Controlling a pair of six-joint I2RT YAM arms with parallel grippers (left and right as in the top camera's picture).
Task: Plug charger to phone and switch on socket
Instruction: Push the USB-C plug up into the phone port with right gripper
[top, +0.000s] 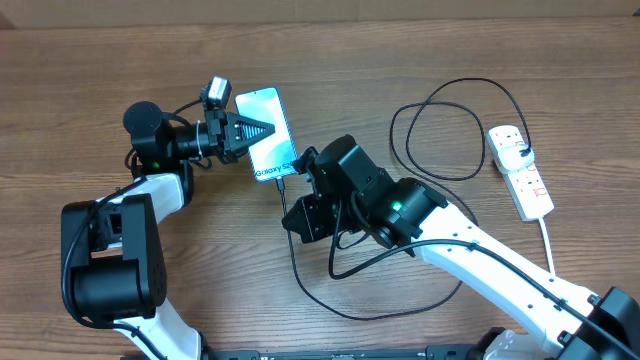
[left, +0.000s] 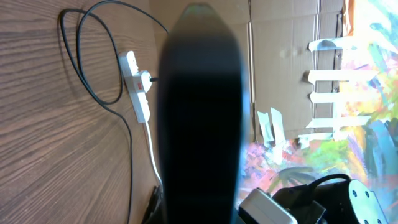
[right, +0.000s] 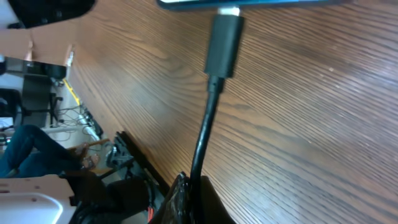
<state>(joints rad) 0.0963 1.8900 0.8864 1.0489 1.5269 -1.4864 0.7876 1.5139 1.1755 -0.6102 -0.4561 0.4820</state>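
The left arm (top: 165, 190) folds forward; the left gripper (top: 258, 130) lies level, jaws fully closed. The right arm (top: 480, 245) stretches across toward it; the right gripper (top: 302, 168) clamps the charger (right: 206, 134).

Low appr. to socket (top: 525, 175) obstructed by charger (top: 468, 82) loop on phone (top: 258, 103) side.

phone (top: 268, 105) is held left of centre above the counter (top: 400, 50), left fingers (top: 250, 130) lying across it from the left. charger (right: 224, 43) tip meets the phone's near edge, and right fingers (right: 179, 204) sit on the cable just behind the tip. The cable trails toward the near side, then right. socket (top: 525, 180) lies at the right, well apart from the phone, with the cable loop just to its left and the plug in its far end.
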